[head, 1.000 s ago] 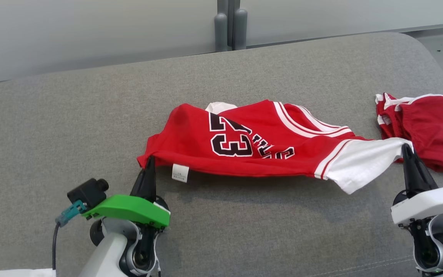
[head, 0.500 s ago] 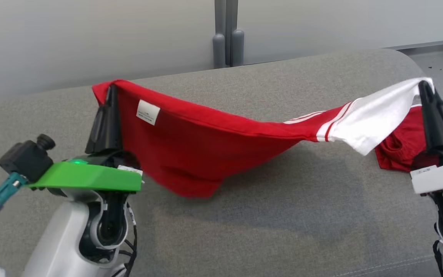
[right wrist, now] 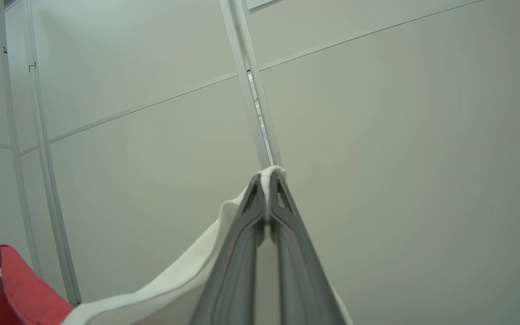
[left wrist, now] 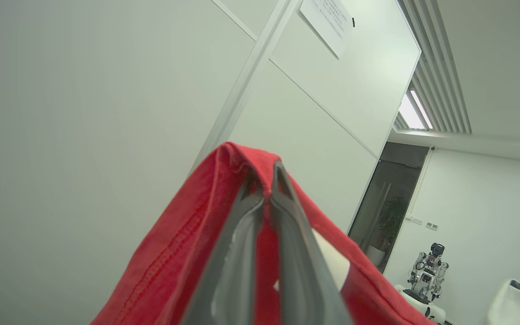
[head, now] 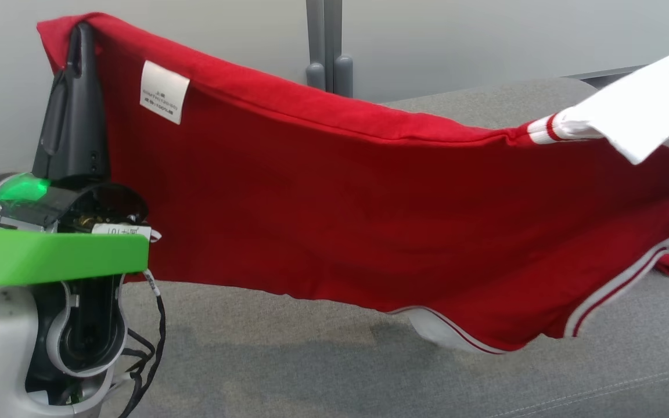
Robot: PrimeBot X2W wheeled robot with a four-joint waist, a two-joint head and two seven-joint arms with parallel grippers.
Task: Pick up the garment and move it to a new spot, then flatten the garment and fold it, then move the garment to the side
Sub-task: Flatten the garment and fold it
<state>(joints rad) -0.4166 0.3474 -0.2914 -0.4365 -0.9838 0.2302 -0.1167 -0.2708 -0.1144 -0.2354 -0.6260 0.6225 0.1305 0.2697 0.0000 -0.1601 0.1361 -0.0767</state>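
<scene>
Pickup looks done: your left claw (head: 82,35) and right claw (right wrist: 266,180), both closed tight on the garment (head: 369,220), hold it above the bench (head: 311,360); placing, flattening, folding remain.

I have the garment (head: 340,220), a red jersey, hanging in the air as one broad sheet, stretched between my two pairs of fingers. One red corner folds over the tips of my left fingers (head: 76,116) and is pinched between them. A white care label (head: 164,92) sits just beside those fingers, under the top edge. The white sleeve (right wrist: 183,280) is pinched at the tips of my right fingers (right wrist: 242,257). The top edge sags between the two grips, and the cloth drapes below it, with white-and-red striped trim (head: 619,284) along the lower edge toward the right-finger side.
</scene>
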